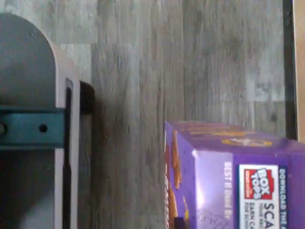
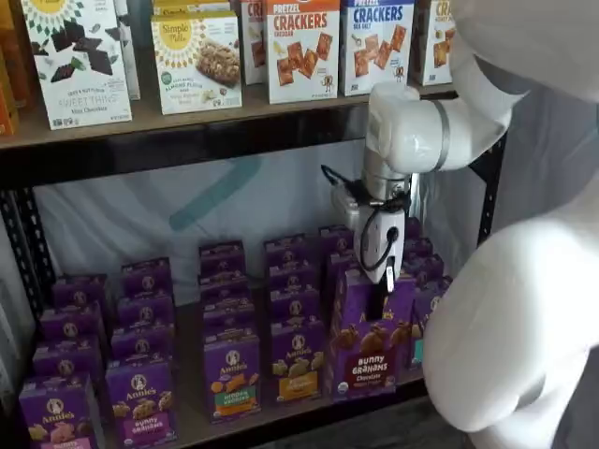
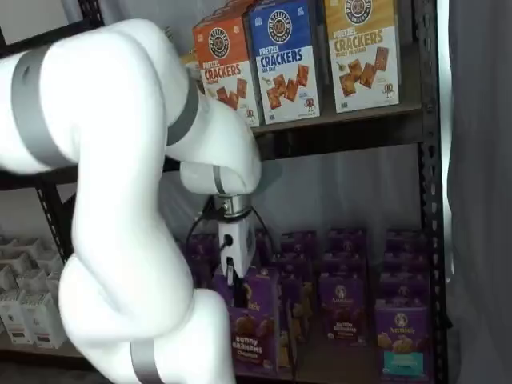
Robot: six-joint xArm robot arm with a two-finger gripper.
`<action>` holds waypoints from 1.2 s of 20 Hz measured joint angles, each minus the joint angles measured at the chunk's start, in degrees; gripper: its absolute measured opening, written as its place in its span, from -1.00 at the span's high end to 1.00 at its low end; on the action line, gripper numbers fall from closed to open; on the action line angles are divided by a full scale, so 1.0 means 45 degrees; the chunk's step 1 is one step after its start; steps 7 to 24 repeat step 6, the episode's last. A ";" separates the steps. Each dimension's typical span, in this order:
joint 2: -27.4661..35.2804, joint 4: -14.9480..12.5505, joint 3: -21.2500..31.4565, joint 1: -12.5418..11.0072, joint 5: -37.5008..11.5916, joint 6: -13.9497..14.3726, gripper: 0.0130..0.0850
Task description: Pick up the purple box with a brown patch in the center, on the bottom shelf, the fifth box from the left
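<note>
Here the claw (image 2: 376,297) is clamped on the top edge of the purple box (image 2: 367,339), its black fingers together on the cardboard with no gap showing. In both shelf views the box stands upright at the front of the bottom shelf (image 2: 281,419), out ahead of the rows of other purple boxes behind and beside it; whether its base touches the board or hangs just above it I cannot tell. In the wrist view the box top (image 1: 238,176) sits over grey wood-grain floor (image 1: 143,71).

It looks like a light, thin-walled cardboard carton, stiff along its folded edges and soft across its broad faces, so a hard squeeze mid-panel would likely dent it. The printed skin seems smooth and a little slippery. The upper flap region, where the folds double the card, is the soundest place to hold. A grip that high leaves the box free to swing.
</note>
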 joint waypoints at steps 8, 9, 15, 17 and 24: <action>-0.2490 0.0239 0.0219 0.0436 0.1718 0.0524 0.56; -0.2490 0.0239 0.0219 0.0436 0.1718 0.0524 0.56; -0.2490 0.0239 0.0219 0.0436 0.1718 0.0524 0.56; -0.2490 0.0239 0.0219 0.0436 0.1718 0.0524 0.56; -0.2490 0.0239 0.0219 0.0436 0.1718 0.0524 0.56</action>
